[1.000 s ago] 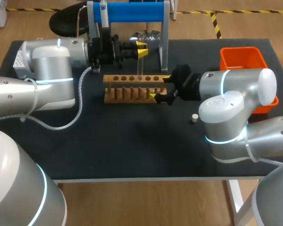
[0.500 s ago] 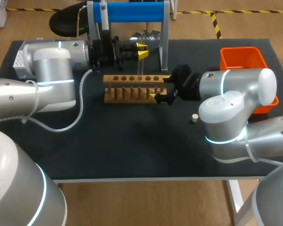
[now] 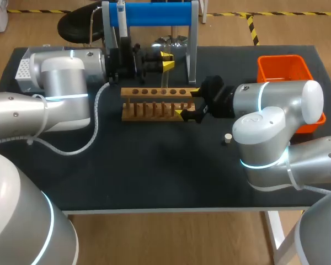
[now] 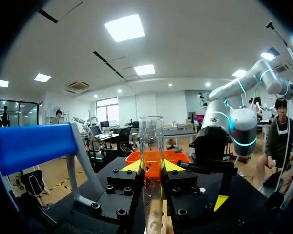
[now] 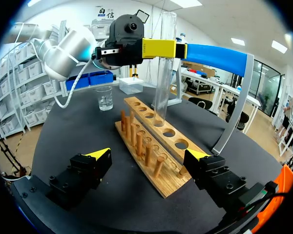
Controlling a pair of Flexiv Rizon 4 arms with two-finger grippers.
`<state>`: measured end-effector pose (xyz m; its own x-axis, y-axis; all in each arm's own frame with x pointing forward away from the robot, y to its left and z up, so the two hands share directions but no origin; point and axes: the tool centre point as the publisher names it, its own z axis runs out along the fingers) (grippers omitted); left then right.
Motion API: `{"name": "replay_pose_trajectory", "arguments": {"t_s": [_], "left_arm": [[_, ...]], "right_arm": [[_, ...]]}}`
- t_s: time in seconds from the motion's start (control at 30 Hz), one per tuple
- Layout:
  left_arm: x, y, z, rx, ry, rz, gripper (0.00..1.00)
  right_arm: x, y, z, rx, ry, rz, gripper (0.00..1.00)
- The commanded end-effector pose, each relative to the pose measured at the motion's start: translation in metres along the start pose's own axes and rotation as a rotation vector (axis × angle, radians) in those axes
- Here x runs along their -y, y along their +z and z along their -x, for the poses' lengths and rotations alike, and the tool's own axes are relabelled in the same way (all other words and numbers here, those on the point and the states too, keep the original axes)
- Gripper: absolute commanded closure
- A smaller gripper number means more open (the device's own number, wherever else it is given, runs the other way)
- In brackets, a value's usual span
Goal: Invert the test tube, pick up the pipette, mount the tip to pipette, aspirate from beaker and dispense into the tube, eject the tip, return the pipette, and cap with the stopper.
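The clear glass test tube (image 3: 163,77) stands upright in the upper middle of the head view, long axis vertical, open mouth up (so the inverting looks done, I judge). Its rounded lower end meets a hole in the pale wooden rack (image 3: 154,105) of holes and pegs; how deep it sits I cannot tell. The left hand (image 3: 166,62) clamps it from both sides. The right hand (image 3: 186,104) is spread wide either side of the rack's right end, above the matte black worktop (image 3: 154,165).
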<state>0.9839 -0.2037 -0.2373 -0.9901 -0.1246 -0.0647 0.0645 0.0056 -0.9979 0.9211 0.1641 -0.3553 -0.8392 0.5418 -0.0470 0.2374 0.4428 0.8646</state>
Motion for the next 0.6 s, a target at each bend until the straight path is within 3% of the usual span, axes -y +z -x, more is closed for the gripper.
{"name": "replay_pose_trajectory", "arguments": {"t_s": [0.03,0.6], "left_arm": [[-0.0035,0.0008,0.0012,-0.001,0.001,0.005,1.0],[-0.012,-0.0036,0.0003,0.015,-0.024,0.102,1.0]], "right_arm": [[0.0002,0.0005,-0.0003,0.001,0.0,0.0,0.0],[0.0002,0.0005,-0.0003,0.001,0.0,0.0,0.0]]}}
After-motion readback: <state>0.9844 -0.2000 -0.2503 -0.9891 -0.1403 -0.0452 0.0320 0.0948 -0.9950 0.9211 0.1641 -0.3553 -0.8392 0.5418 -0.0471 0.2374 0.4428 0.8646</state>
